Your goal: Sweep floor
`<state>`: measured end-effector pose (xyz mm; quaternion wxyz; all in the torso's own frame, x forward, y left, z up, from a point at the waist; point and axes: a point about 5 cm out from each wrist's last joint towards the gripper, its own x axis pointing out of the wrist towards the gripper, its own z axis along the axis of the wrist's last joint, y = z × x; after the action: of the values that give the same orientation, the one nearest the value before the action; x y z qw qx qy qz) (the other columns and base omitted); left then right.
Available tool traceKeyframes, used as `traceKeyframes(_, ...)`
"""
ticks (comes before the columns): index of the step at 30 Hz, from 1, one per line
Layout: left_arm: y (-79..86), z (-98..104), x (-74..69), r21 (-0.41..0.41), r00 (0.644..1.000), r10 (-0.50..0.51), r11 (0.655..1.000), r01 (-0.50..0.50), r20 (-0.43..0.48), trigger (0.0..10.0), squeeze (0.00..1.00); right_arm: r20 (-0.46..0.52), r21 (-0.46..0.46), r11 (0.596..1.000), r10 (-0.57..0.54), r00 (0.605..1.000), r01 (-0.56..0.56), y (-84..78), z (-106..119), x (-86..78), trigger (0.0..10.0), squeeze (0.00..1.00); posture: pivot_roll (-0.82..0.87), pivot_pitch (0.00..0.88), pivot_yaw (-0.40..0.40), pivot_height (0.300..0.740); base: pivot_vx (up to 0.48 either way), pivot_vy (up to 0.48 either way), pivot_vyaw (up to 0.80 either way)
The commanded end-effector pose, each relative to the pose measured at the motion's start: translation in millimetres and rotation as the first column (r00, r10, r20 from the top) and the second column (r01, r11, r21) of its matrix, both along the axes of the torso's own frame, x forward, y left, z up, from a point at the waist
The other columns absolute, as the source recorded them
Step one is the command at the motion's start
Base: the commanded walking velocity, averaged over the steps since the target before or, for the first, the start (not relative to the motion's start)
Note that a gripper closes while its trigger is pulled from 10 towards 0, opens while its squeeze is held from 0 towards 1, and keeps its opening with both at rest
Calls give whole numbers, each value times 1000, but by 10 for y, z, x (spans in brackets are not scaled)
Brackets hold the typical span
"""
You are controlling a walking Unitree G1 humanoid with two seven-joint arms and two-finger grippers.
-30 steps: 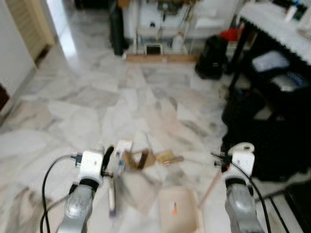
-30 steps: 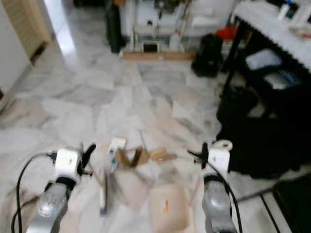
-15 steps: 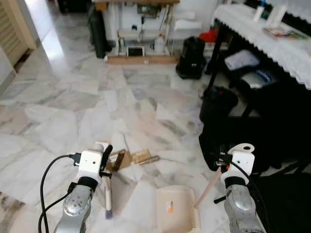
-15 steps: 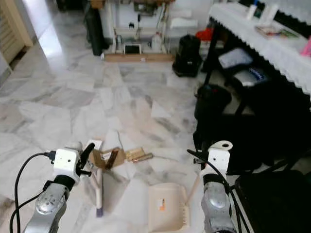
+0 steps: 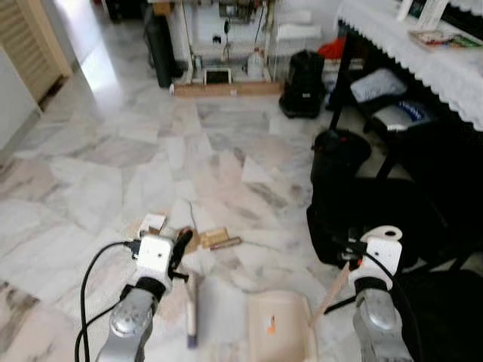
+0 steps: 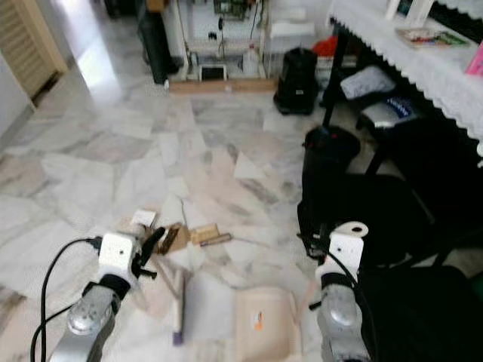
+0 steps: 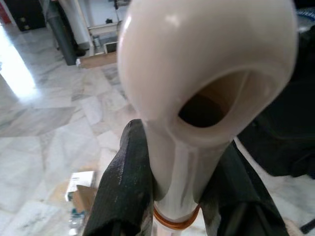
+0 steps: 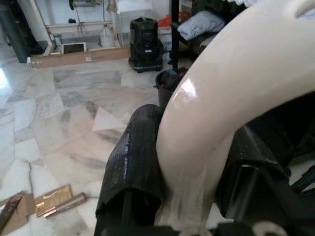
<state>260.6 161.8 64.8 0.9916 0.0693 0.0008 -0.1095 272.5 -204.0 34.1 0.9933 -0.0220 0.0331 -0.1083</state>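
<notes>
Marble floor (image 5: 113, 151) in grey and cream veins runs back to one white shelving unit (image 5: 241, 38) against the far wall, with one black vacuum cleaner beside it and one long cardboard box (image 5: 226, 89) lying at its foot. Along the robot's right stands one dark table with a white lace cloth (image 5: 423, 53). Close to the robot, litter lies scattered on the tiles: I count two flat brown cardboard scraps (image 5: 213, 237), one small white box (image 5: 153, 222) and two thin brown sticks (image 5: 226, 243), all close together. Two tools are in use. Left gripper (image 7: 172, 196) has its two black fingers (image 7: 123, 187) pressed against the cream handle of one brush (image 5: 192, 309), whose shaft slants down to the floor just short of the scraps. Right gripper (image 8: 182, 196) pinches the curved cream handle of one dustpan (image 5: 279, 328), and the pan rests flat on the tiles between the two arms, near the brush tip and apart from the litter.
</notes>
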Motion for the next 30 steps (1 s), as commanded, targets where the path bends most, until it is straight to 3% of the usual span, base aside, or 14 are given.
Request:
traceKeyframes(1, 42, 89, 26, 1, 999, 11, 1000, -11, 39, 10000, 0, 39, 1, 1000, 5, 999, -5, 20, 80, 56, 10000, 0, -49, 26, -26, 740, 0, 0, 0)
traceKeyframes(25, 46, 208, 50, 7, 995, 14, 1000, -14, 94, 10000, 0, 57, 2, 1000, 6, 998, -6, 30, 108, 65, 10000, 0, -47, 39, -29, 740, 0, 0, 0)
traceKeyframes(30, 41, 261, 58, 21, 991, 10, 1000, -13, 130, 10000, 0, 62, 2, 1000, 8, 998, -8, 35, 116, 69, 10000, 0, -47, 39, -29, 740, 273, 0, 0)
